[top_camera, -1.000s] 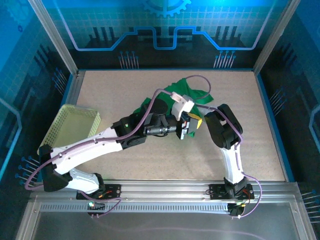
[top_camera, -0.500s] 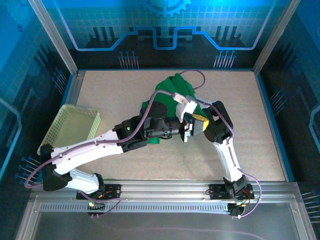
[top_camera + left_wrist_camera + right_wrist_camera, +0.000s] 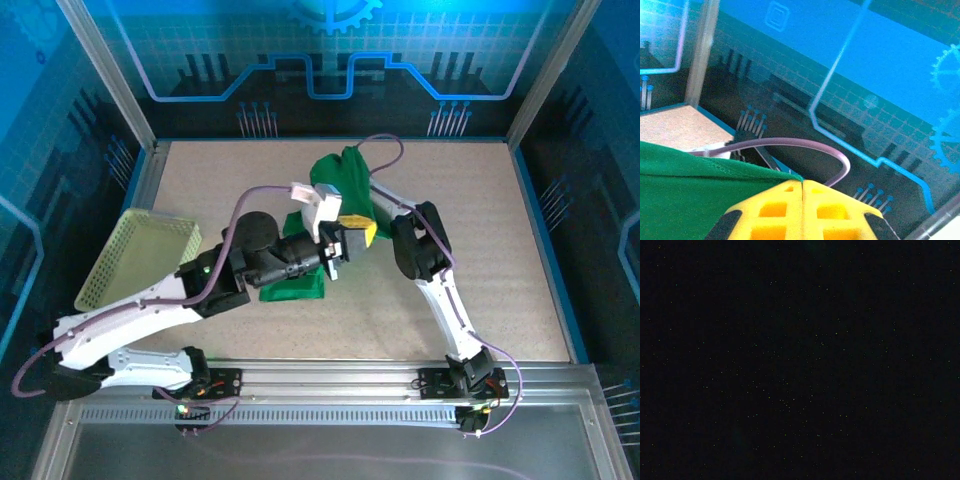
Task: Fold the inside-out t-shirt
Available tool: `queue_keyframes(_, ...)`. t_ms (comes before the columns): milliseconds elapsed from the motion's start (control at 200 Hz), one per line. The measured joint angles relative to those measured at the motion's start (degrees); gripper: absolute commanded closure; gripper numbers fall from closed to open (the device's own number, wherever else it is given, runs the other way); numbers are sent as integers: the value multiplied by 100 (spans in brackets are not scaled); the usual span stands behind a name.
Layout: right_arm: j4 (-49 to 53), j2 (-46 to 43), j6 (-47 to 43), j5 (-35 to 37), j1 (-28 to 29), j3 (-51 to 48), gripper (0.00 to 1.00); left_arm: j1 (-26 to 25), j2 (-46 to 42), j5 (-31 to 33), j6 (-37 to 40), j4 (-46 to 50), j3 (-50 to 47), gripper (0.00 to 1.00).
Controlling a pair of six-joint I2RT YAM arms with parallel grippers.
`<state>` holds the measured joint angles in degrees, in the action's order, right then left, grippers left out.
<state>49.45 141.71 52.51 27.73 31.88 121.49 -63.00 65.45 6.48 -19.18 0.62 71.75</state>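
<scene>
The bright-green t-shirt (image 3: pixel 341 177) is bunched at the middle of the table, with a lower part (image 3: pixel 292 287) lying under my left arm. My left gripper (image 3: pixel 353 231) has its yellow fingers pressed together, and in the left wrist view the left gripper (image 3: pixel 802 183) pinches an edge of the t-shirt (image 3: pixel 685 185) at its tips. My right arm (image 3: pixel 418 243) reaches into the cloth from the right. Its gripper is buried in the fabric, and the right wrist view is black.
A pale yellow-green perforated basket (image 3: pixel 140 256) stands tilted at the table's left edge. A purple cable (image 3: pixel 385 150) arches over the shirt. Blue-lit walls and metal posts enclose the beige table (image 3: pixel 500 260).
My left arm has drawn back to the left, taking its gripper and the pinched cloth with it. The right gripper stayed almost in place, and the shirt now stands higher toward the back.
</scene>
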Motion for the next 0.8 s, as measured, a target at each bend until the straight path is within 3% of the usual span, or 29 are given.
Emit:
queue_keyframes(250,133,33,0,87,-46,35,4,667,-531,660,-31,308,-422,100)
queue_keyframes(390,42,-195,-11,92,-197,-365,11,1147,-774,754,-188,426,-713,100)
queue_keyframes(605,-15,-264,-17,177,-321,-505,18,1368,-826,763,-334,483,-820,100)
queue_keyframes(710,-92,-317,-7,216,-319,-616,30,1408,-841,765,-343,518,-820,100)
queue_keyframes(800,-146,-352,31,243,-319,-713,57,1462,-885,769,-341,551,-820,100)
